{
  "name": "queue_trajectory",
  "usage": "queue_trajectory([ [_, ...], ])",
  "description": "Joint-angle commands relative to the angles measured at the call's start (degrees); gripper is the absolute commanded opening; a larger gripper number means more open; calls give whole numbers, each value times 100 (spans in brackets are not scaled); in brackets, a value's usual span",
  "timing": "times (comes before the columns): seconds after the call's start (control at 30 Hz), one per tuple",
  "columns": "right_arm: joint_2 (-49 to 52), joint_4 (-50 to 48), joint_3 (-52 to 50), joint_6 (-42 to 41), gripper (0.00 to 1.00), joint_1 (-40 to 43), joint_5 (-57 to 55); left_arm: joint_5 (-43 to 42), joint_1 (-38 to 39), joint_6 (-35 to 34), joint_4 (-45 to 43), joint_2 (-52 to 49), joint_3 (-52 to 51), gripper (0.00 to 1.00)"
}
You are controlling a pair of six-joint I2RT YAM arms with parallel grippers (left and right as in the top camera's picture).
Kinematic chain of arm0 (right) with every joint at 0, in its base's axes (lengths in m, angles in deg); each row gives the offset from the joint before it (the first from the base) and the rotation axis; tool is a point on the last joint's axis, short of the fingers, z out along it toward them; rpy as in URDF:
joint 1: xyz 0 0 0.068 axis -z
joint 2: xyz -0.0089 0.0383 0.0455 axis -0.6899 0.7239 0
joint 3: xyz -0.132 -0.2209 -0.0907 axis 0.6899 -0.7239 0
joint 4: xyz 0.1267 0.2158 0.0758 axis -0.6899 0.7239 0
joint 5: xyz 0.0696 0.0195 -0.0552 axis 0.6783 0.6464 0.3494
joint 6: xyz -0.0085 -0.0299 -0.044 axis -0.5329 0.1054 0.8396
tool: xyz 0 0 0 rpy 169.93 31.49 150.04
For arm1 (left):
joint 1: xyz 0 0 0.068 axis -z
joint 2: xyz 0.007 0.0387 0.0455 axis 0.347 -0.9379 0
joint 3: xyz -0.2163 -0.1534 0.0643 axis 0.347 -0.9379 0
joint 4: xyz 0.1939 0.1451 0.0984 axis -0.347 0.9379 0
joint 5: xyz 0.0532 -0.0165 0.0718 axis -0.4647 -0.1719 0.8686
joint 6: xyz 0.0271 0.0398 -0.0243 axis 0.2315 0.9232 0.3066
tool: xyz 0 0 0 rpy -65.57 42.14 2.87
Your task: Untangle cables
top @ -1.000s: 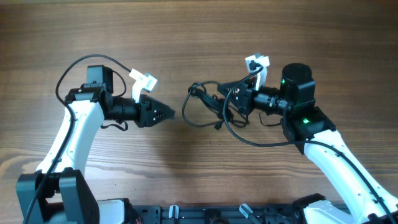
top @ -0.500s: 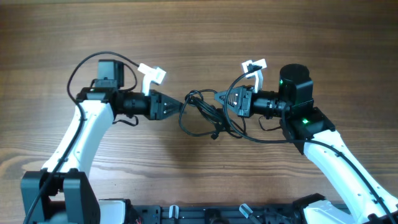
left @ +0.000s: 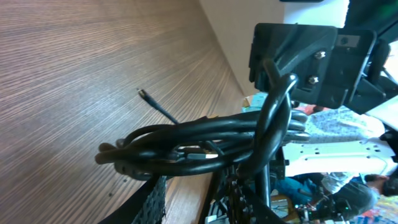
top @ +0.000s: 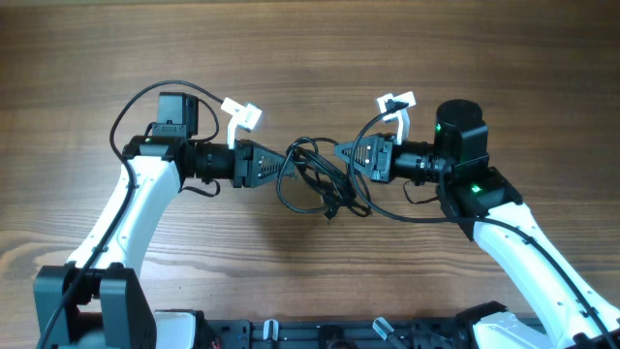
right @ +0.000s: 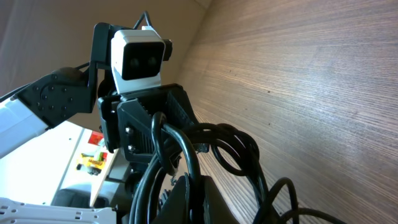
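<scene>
The left gripper's jaws are partly open, and the right gripper [top: 340,152] is clamping its jaws on one knotted bundle of cables [top: 314,178].

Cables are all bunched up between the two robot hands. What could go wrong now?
Only the right fingers seem to grip the knotted cables. Pulling might tighten the knot instead of loosening it. A loose plug end sticks out underneath and could catch in a loop.
</scene>
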Motion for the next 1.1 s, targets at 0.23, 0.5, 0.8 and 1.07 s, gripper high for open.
queue_trajectory([
  [0.23,186,-13,98,87,4,-31,140,-490,4,-9,221,0,-22,41],
  [0.5,229,-35,98,299,4,-31,160,-503,31,-11,431,0,-22,43],
  [0.8,229,-33,98,385,4,-35,164,-1025,31,-164,352,2,-22,45],
  [1.07,232,-33,98,387,4,-35,162,-1150,33,-315,236,201,-22,56],
])
